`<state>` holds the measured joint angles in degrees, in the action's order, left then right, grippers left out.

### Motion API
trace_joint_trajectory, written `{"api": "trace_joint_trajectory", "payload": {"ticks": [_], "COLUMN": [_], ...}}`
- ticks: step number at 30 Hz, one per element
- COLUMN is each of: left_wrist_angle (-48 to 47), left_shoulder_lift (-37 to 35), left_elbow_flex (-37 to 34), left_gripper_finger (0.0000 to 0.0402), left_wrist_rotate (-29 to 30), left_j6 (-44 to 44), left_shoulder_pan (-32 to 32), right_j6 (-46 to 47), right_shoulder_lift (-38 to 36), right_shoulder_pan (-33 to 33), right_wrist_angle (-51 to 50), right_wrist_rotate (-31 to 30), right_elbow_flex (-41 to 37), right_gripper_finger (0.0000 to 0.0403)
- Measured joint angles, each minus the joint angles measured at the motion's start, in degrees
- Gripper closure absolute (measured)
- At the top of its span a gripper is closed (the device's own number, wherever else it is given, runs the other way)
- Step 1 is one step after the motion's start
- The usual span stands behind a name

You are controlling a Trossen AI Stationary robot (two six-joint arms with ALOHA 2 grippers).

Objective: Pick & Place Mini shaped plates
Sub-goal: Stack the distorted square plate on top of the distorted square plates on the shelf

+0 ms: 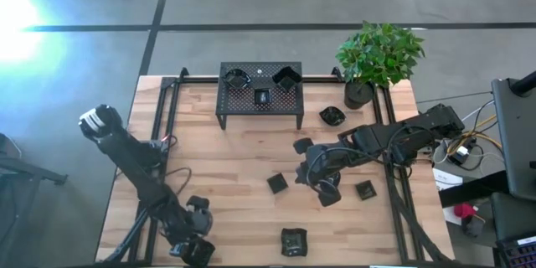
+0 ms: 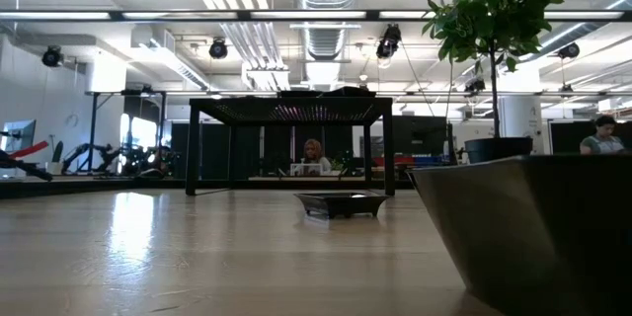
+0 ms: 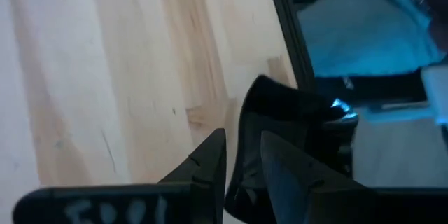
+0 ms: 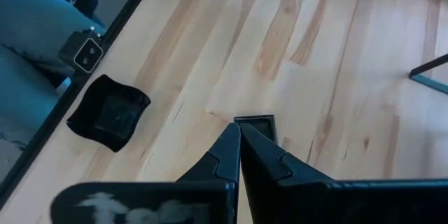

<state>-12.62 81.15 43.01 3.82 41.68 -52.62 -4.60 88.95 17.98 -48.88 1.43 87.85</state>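
Several mini shaped plates lie about the wooden table: one [image 1: 332, 115] by the plant pot, one [image 1: 301, 146] mid-table, left of my right gripper, one [image 1: 364, 190] near the right rail and one [image 1: 293, 240] at the front edge. Three more sit on the black rack [image 1: 260, 110]. My right gripper [image 1: 327, 194] is shut and empty, well above the table. In its wrist view its tips [image 4: 239, 127] meet just short of a small square plate [image 4: 255, 120]. My left gripper [image 1: 197, 253] is moving at the front left edge, fingers slightly apart.
A potted plant [image 1: 368, 59] stands at the back right corner. Black frame rails [image 1: 389, 193] run along both sides of the table. In the low view a plate [image 2: 533, 227] looms at the near right. A dark shape [image 3: 276, 108] lies past the left fingers.
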Motion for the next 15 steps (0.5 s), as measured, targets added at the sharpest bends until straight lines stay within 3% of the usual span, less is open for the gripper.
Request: {"api": "trace_joint_trajectory", "payload": {"ticks": [7,15], "left_wrist_angle": [-0.5,-5.7], "left_shoulder_lift": [4.6,2.9], "left_elbow_flex": [2.0,3.2], "left_gripper_finger": [0.0319,0.0319], "left_wrist_rotate": [-3.1,-2.9], "left_j6": [-4.3,-8.1], "left_shoulder_pan": [-0.6,-0.6], "right_j6": [3.1,3.6], "right_shoulder_lift": [0.0,0.1], "right_shoulder_pan": [0.0,0.0], "right_wrist_angle": [1.2,4.1], "right_wrist_rotate": [0.0,0.0], "right_elbow_flex": [0.0,0.0], "right_gripper_finger": [0.0394,0.0394]}}
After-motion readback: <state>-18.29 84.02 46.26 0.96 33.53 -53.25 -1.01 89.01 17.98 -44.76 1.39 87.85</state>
